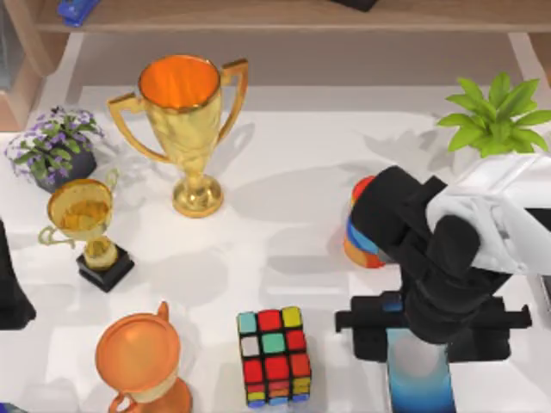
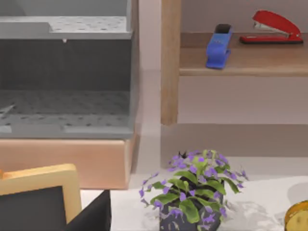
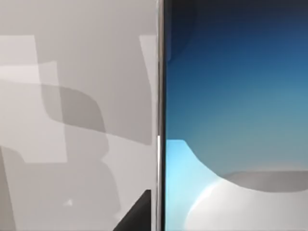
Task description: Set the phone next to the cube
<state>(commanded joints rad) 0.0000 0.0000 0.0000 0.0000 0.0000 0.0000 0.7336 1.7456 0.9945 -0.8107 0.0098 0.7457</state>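
The phone (image 1: 421, 376) lies flat on the white desk (image 1: 284, 215) at the near edge, right of centre, its long axis running near to far, with the pale-to-blue end toward the near side. My right gripper (image 1: 430, 331) sits directly over the phone's far end, its dark crossbar spanning the phone's width; whether its fingers are spread or pinching the phone I cannot tell. In the right wrist view the phone's screen (image 3: 236, 115) is close below, its white rim straight against the desk. The cube (image 1: 275, 355) stands to the left of the phone, apart from it. My left arm is parked at the desk's left edge.
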